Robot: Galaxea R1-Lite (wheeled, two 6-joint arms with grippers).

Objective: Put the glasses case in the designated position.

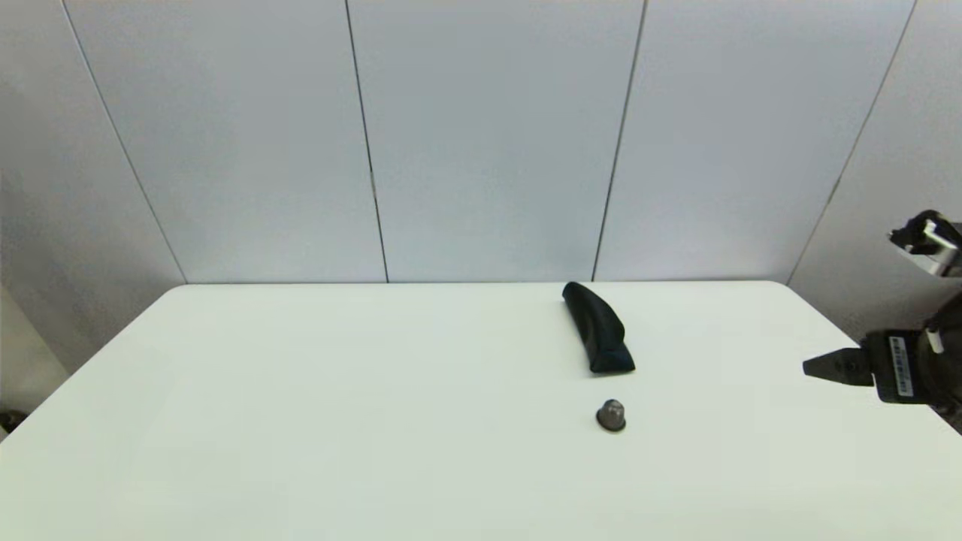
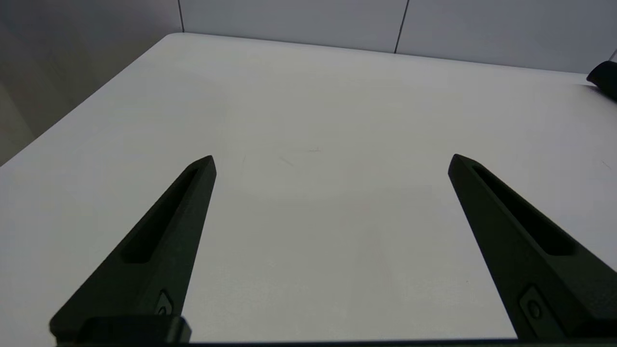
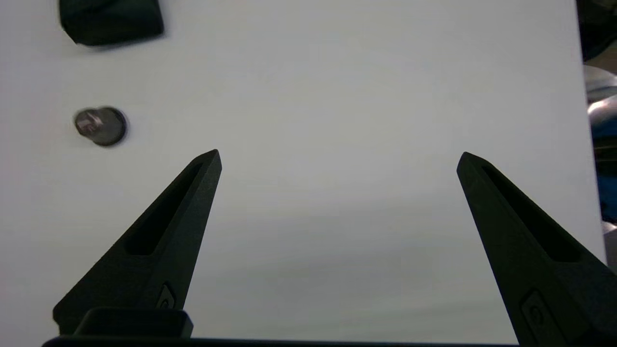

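Tabletop scene, viewed from the robot's side. The glasses case (image 1: 599,328), a long slim black pouch, lies flat on the white table (image 1: 301,421) in its far right part, close to the back edge and the grey panelled wall (image 1: 488,135). Its long axis runs from the far edge toward the robot, slanting slightly rightward, with the blunter end nearest the robot. A small grey dome-shaped knob (image 1: 611,415) sits on the table a short way in front of that near end, apart from the case and not touching it.

The right gripper (image 1: 808,367) enters from the table's right edge, held above the surface with its tip pointing left toward the two objects. It stands well apart from the case, to the case's right and somewhat nearer the robot. In the right wrist view its two black fingers (image 3: 159,241) are spread wide with only bare table between them; it holds nothing. The same view shows the knob (image 3: 100,126) and the near end of the case (image 3: 111,21) beyond and to one side of the fingertips, outside the gap.

The left gripper (image 2: 331,159) is parked over the table's left part, fingers (image 2: 159,246) likewise spread wide and empty. One dark end of the case (image 2: 605,77) just shows at the edge of the left wrist view, far from it.
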